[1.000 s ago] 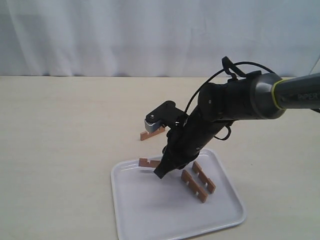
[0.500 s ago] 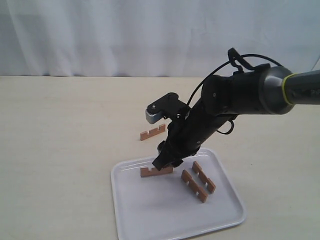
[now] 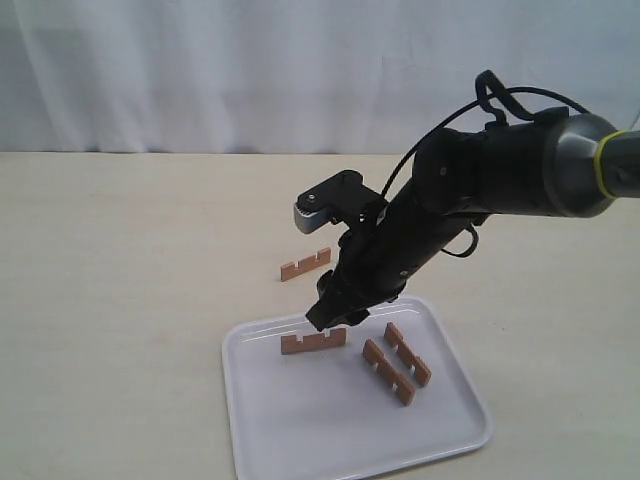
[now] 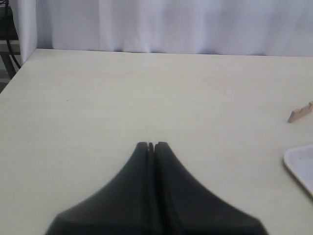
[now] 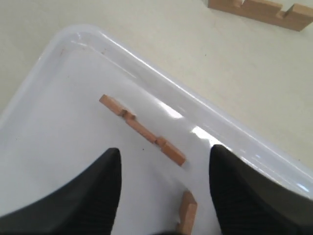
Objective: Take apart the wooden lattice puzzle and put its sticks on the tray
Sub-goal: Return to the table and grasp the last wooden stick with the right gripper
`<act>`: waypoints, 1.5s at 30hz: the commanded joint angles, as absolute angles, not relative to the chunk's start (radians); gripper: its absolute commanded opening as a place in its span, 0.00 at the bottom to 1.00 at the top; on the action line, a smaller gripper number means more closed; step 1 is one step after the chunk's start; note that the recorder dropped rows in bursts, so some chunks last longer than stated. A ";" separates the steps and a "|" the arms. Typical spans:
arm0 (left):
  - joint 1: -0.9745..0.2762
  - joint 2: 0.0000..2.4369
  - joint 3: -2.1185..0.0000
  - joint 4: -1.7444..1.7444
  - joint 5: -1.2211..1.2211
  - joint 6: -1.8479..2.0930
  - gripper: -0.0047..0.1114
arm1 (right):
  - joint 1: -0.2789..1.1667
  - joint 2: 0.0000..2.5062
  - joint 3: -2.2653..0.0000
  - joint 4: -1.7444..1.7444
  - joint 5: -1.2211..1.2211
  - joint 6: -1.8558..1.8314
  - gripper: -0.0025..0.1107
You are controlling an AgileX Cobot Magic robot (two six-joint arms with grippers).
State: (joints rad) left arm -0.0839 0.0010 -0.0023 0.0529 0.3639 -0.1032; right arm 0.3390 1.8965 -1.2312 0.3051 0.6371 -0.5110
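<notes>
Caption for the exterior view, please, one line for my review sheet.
Open right hand poised over the white tray holding three sticks; a fourth stick lies on the table beyond.

Outside: high, tilted down toward curtain [image 3: 200, 70], tray [image 3: 300, 440] at six o'clock. Right wrist: close over it. Left wrist: low across table [image 4: 122, 98], sharing tray's corner.

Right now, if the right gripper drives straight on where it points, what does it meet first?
The right gripper would probably meet the stick lying on the tray ahead; depth unclear, maybe bare tray floor first.
</notes>
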 commanded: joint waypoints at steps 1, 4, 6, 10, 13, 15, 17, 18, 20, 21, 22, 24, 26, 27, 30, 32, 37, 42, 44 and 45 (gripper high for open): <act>-0.083 0.000 0.000 0.059 0.357 -0.102 0.04 | 0.339 1.886 -1.233 0.309 0.591 -0.509 0.48; -0.083 0.000 0.000 0.059 0.357 -0.102 0.04 | 0.339 1.886 -1.233 0.291 0.576 -0.517 0.48; -0.083 0.000 0.000 0.059 0.357 -0.102 0.04 | 0.339 1.886 -1.238 0.254 0.556 -0.515 0.48; -0.083 0.000 0.000 0.059 0.357 -0.102 0.04 | 0.339 1.915 -1.309 0.203 0.599 -0.508 0.48; -0.083 0.000 0.000 0.059 0.357 -0.102 0.04 | 0.339 1.969 -1.422 0.189 0.700 -0.508 0.49; -0.083 0.000 0.000 0.059 0.357 -0.102 0.04 | 0.339 2.014 -1.503 0.162 0.758 -0.500 0.54; -0.083 0.000 0.000 0.059 0.357 -0.102 0.04 | 0.339 2.059 -1.572 0.145 0.797 -0.500 0.61; -0.083 0.000 0.000 0.059 0.357 -0.102 0.04 | 0.339 2.080 -1.608 0.140 0.813 -0.505 0.65; -0.083 0.000 0.000 0.059 0.357 -0.102 0.04 | 0.339 2.117 -1.671 0.138 0.839 -0.530 0.70; -0.083 0.000 0.000 0.059 0.357 -0.102 0.04 | 0.339 2.137 -1.703 0.138 0.856 -0.553 0.70; -0.083 0.000 0.000 0.059 0.357 -0.102 0.04 | 0.339 2.153 -1.733 0.138 0.869 -0.568 0.70; -0.083 0.000 0.000 0.059 0.357 -0.102 0.04 | 0.339 2.193 -1.791 0.138 0.907 -0.603 0.70; -0.083 0.000 0.000 0.059 0.357 -0.102 0.04 | 0.339 2.230 -1.843 0.138 0.959 -0.637 0.70; -0.083 0.000 0.000 0.059 0.357 -0.102 0.04 | 0.339 2.251 -1.871 0.138 0.986 -0.654 0.70; -0.083 0.000 0.000 0.059 0.357 -0.102 0.04 | 0.339 2.310 -1.937 0.104 1.022 -0.674 0.69; -0.083 0.000 0.000 0.059 0.357 -0.102 0.04 | 0.339 2.338 -1.968 0.064 1.024 -0.679 0.69; -0.083 0.000 0.000 0.059 0.357 -0.102 0.04 | 0.339 2.384 -1.990 0.056 0.995 -0.756 0.69; -0.083 0.000 0.000 0.059 0.357 -0.102 0.04 | 0.339 2.398 -1.990 0.056 0.933 -0.771 0.69; -0.083 0.000 0.000 0.059 0.357 -0.102 0.04 | 0.339 2.403 -1.990 0.056 0.928 -0.773 0.69; -0.083 0.000 0.000 0.059 0.357 -0.102 0.04 | 0.339 2.408 -1.990 0.056 0.928 -0.773 0.69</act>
State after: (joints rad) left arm -0.0839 0.0010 -0.0023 0.0529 0.3639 -0.1032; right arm 0.3390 2.4042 -1.9844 0.0627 0.9446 -0.7572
